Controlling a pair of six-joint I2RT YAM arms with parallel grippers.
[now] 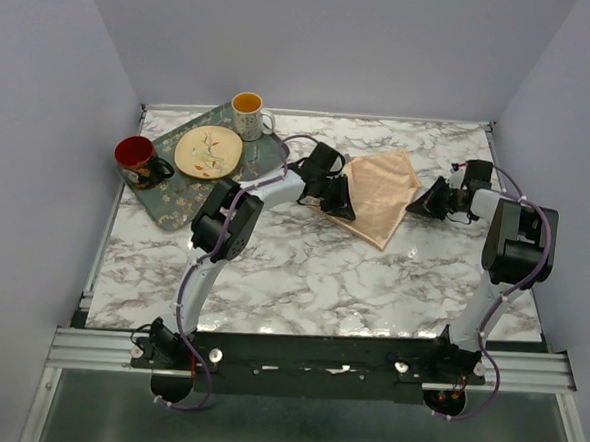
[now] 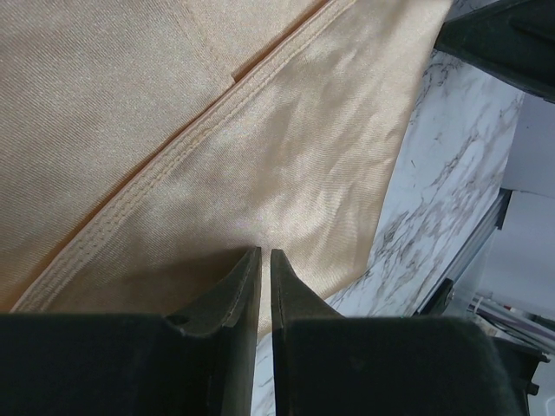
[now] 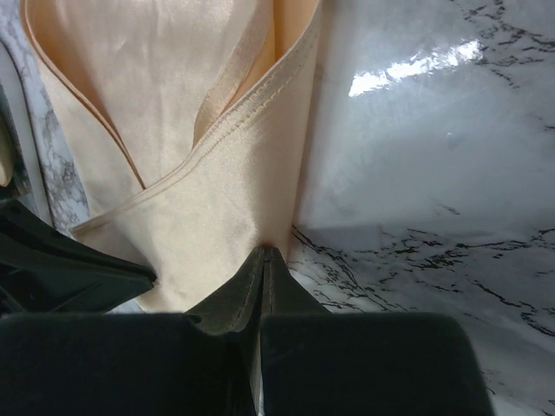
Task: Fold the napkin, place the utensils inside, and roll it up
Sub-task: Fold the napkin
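A: Step in hand?

B: The fold, I'm judging. You're working the napkin [image 1: 379,194], which is lying in the far half of the table [image 1: 301,282], just right of the middle. Both wrist views are showing one hemmed layer lying over another, so it's looking partly doubled.

A: Hands?

B: Your left gripper [image 2: 263,253] is sitting at the napkin's left edge. Its fingers are nearly pressed together with cloth showing beneath through the thin slit, so I'm reading no pinch on the napkin. Your right gripper [image 3: 263,251] is at the right corner, fingers pressed tight with the hem running clear of them. That's not pinching the napkin either.

A: Utensils?

B: I'm not picking them out in any view; too small to tell. A tray [image 1: 166,208] is sitting at the far left corner.

A: Next?

B: My judgement: you're needing to pinch the napkin with both grippers, raise them together, keeping the cloth taut between them, and carry that side across to the opposite edge. An uneven lift is risking a skewed fold.
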